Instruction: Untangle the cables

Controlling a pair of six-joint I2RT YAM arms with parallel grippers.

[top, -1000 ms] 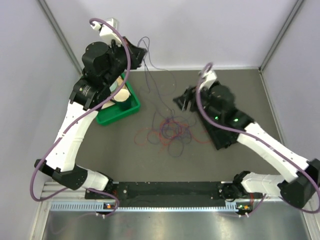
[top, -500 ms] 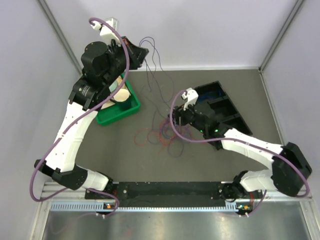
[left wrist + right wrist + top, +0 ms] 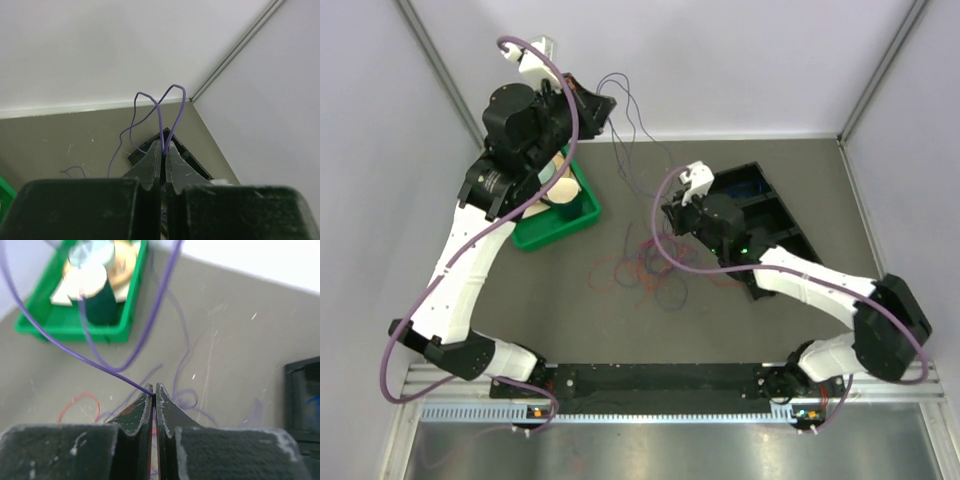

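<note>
Right hand (image 3: 154, 387) has just snapped shut: it's pinching a thin purple wire (image 3: 115, 372) above the loose tangle of red, blue and purple cables (image 3: 650, 270) mid-table (image 3: 800, 165). It was open a moment ago and has moved lower. Left hand (image 3: 163, 146) stays clamped on a purple wire loop (image 3: 175, 86), raised at eleven o'clock beyond the green plastic tray (image 3: 582, 215).

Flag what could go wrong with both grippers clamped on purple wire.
The left gripper and right gripper both pinch purple cable; if it's one strand, pulling apart could overstrain it.
Purple strands run into the tangle, so lifting may tighten knots or drag the pile.
A loop hangs by the green bin and could snag it.
</note>
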